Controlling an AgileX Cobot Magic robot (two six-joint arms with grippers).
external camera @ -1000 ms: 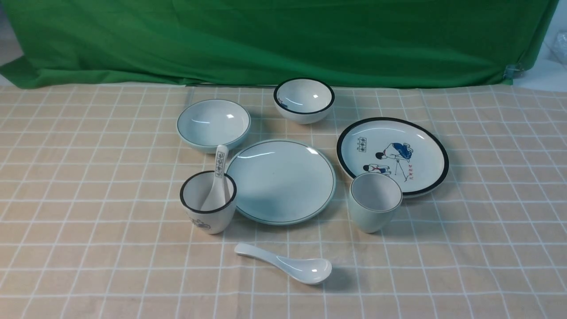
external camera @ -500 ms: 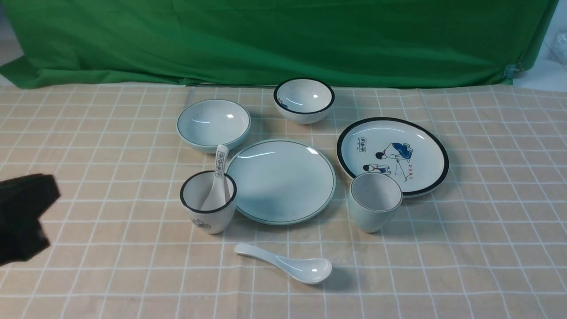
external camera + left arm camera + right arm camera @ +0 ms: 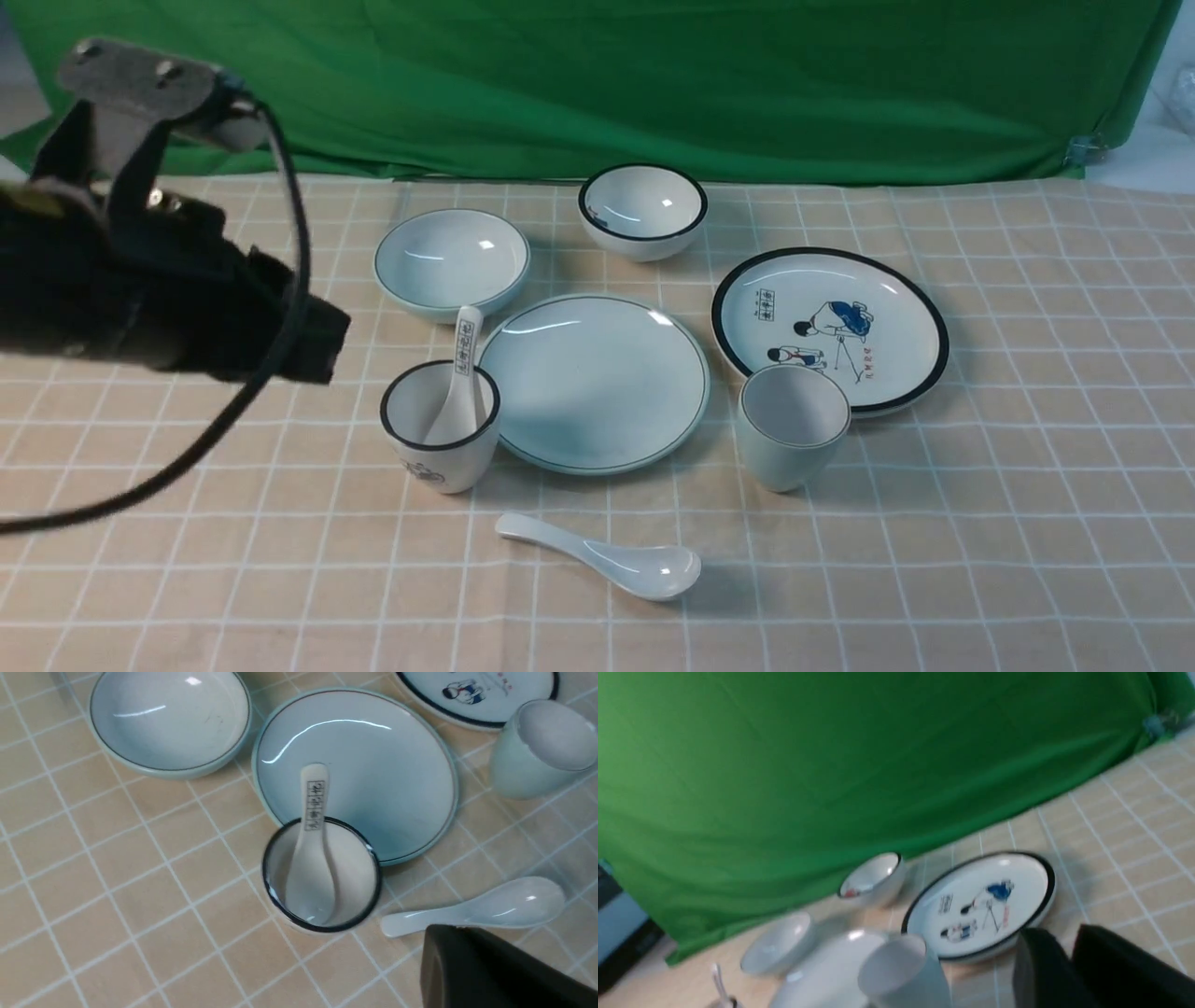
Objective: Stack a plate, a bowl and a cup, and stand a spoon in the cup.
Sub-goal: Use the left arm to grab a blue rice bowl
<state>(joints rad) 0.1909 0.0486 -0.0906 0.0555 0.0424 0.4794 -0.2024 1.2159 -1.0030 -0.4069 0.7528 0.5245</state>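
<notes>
The pale blue-green plate [image 3: 593,383] lies mid-table. Its matching bowl [image 3: 451,261] sits behind it to the left, and the cup [image 3: 792,425] stands upright at its right edge. The plain white spoon [image 3: 607,558] lies in front of them. My left gripper [image 3: 322,347] hovers left of the bowl, shut and empty; in the left wrist view its dark tip [image 3: 437,933] is near the spoon [image 3: 490,903]. My right gripper [image 3: 1059,933] shows only in its wrist view, with the jaws slightly apart and nothing between them, near the cup [image 3: 901,970].
A black-rimmed cup [image 3: 439,425] holding a marked spoon [image 3: 462,373] stands left of the plate. A black-rimmed white bowl [image 3: 641,210] sits at the back, and a cartoon plate [image 3: 829,327] is behind the pale cup. A green curtain [image 3: 597,84] hangs behind the table.
My left arm has come in from the left edge, risen and moved right toward the bowl. None of the tableware has shifted.
</notes>
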